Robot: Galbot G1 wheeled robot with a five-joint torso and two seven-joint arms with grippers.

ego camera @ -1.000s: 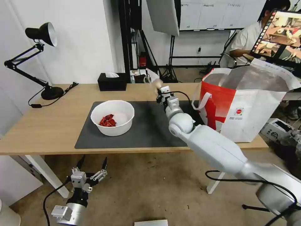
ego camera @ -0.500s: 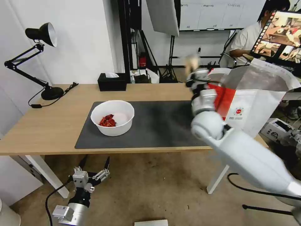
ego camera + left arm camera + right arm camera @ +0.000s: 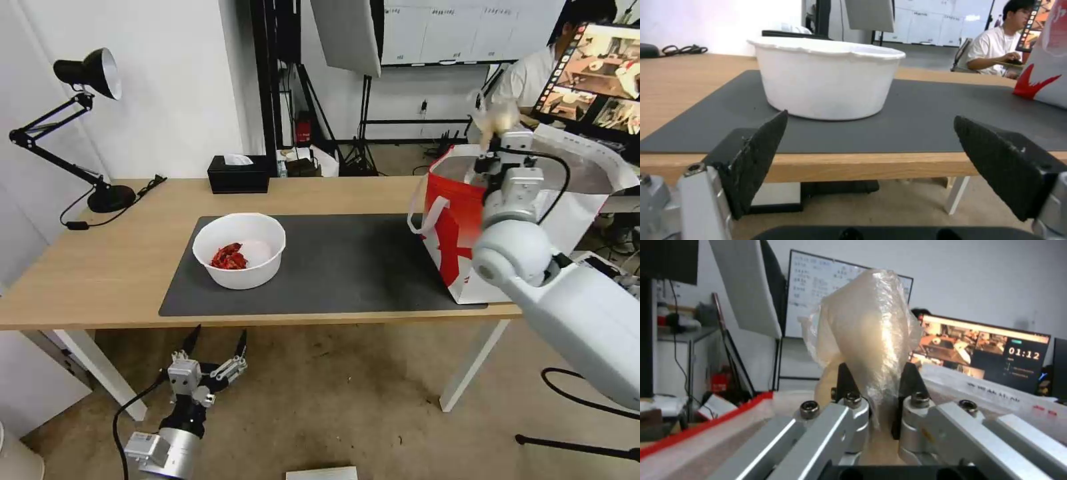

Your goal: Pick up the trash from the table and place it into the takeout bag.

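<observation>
We take the white bowl with red scraps as our landmark; it sits on the dark grey mat on the light-wood table. Far left of the bowl we see a black desk lamp standing on the table, and behind the bowl, at the table's back edge, a black tissue box. Below the bowl, under the table's front edge, we see the left gripper hanging with its fingers spread wide and nothing between them; in the left wrist view the bowl stands beyond those dark pads. Well to the right of the bowl, at the mat's far end, stands the white takeout bag with its red side panel. Above the bag's open mouth we see the right gripper, pinching a crumpled, translucent yellowish piece of trash that sticks up between its fingers.
</observation>
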